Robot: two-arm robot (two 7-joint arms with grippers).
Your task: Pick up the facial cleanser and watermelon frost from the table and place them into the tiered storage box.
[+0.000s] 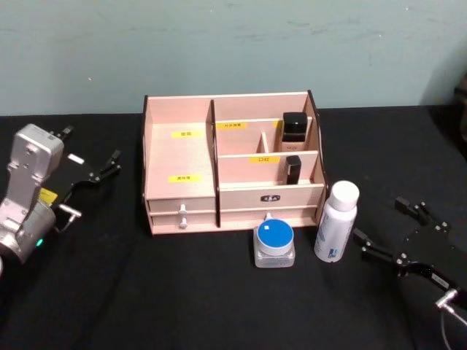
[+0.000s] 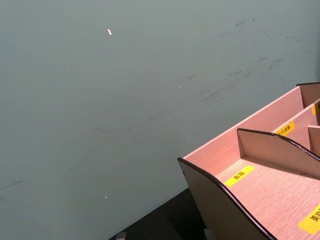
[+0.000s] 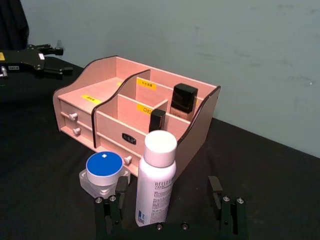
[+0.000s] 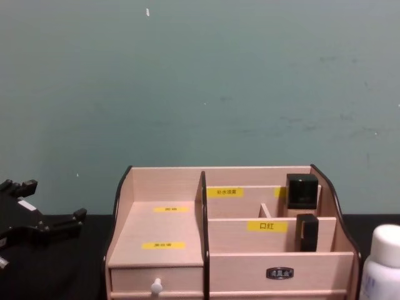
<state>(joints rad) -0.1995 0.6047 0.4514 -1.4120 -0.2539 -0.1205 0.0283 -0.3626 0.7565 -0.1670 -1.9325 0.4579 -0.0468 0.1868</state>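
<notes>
The tiered storage box (image 1: 182, 157) stands on the black table (image 1: 182, 292), between the two grippers and well apart from the fingers of both. Its stepped compartments carry yellow labels (image 1: 186, 134). Low on its front are small drawers with white knobs (image 1: 183, 211). A black-capped item (image 1: 295, 126) stands in the back compartment, on the side toward the right fingers. A slimmer black item (image 1: 293, 169) stands in the compartment one step in front of it.

The blue-lidded jar (image 1: 274, 244) sits on the table just in front of the box. It is on the far side of the white bottle (image 1: 336, 226) from the right fingers and apart from them. The white bottle stands upright just beside the box's front corner and near the jar.

The right gripper (image 1: 379, 219) is low over the table with its fingers (image 3: 216, 186) wide apart. In the right wrist view the bottle (image 3: 155, 185) shows in the gap between them. In the head view the nearer fingertip is just beside the bottle, and I cannot tell if it touches.

The left gripper (image 1: 91, 146) is on the other side of the box, with its fingers (image 4: 76, 216) apart and nothing between them. They point toward the wall behind, past the side of the box (image 2: 260, 150), and stay clear of it. Behind everything is a plain teal wall (image 1: 219, 44).
</notes>
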